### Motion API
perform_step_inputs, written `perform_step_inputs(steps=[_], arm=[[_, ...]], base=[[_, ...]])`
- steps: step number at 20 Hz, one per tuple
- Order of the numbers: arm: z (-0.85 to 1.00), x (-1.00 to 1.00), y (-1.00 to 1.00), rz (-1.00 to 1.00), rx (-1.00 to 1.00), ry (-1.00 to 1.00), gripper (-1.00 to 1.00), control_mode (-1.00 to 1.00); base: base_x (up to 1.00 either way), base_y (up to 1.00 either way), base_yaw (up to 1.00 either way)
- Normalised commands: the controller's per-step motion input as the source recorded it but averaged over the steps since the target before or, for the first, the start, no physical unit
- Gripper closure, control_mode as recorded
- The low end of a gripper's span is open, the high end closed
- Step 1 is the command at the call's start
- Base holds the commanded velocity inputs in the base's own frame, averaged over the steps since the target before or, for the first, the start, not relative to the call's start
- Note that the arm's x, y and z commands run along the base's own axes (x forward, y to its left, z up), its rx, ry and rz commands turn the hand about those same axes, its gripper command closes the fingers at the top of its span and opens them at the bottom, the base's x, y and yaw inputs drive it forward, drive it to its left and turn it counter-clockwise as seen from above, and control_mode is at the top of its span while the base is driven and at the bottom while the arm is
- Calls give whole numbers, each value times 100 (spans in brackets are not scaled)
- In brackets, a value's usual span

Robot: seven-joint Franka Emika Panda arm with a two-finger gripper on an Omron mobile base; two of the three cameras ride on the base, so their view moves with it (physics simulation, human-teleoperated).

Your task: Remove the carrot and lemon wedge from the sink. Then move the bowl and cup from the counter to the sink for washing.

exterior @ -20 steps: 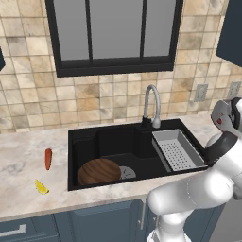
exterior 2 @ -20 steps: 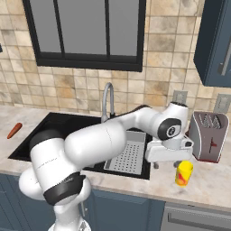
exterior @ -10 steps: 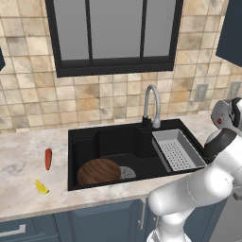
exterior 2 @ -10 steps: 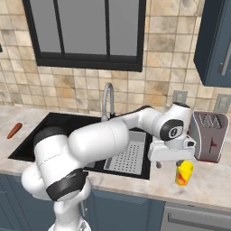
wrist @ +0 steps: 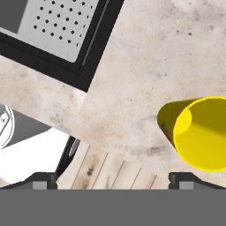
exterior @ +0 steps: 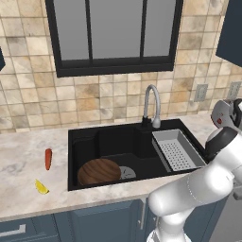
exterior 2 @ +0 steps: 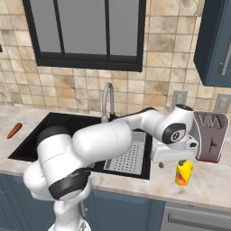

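The tool (wrist: 113, 178), two small dark finger tips spread wide apart with nothing between them, hangs over the light beige marbled stone surface (exterior 2: 212, 185) to the right of the large black rectangular sink (exterior 2: 67, 124). In the right base view it sits at the end of the white arm, above and to the left of the small yellow-orange cylindrical cup (exterior 2: 183, 173), which stands upright on the surface, close to the front edge and just in front of a dark red toaster (exterior 2: 208, 142). From the hand view the cup (wrist: 198, 132) shows its open bright yellow mouth and a darker side wall; it lies toward the right finger tip rather than midway between the two, and apart from both. The grey perforated tray (wrist: 57, 24) in the sink shows at the upper left of that view. The wide, shallow, dark brown wooden-looking bowl (exterior: 99, 171) rests in the sink basin beside the round grey drain. The slim orange-red carrot (exterior: 47, 159) and the small bright yellow lemon wedge (exterior: 41, 187) lie on the surface left of the sink, near each other but not touching.
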Motion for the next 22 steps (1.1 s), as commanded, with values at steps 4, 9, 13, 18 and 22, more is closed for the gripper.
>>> perform_step_inputs(steps=[4, 9, 13, 18, 22], arm=[[-9, 12, -7, 0, 0, -2, -100, -100], [-11, 15, -8, 0, 0, -1, -100, -100], [-13, 12, -10, 0, 0, 0, -100, -100], [-12, 14, -13, 0, 0, 0, -100, -100], [-10, 13, -16, 0, 0, 0, -100, -100]], base=[[0, 0, 0], [0, 0, 0], [0, 0, 0], [0, 0, 0], [0, 0, 0]])
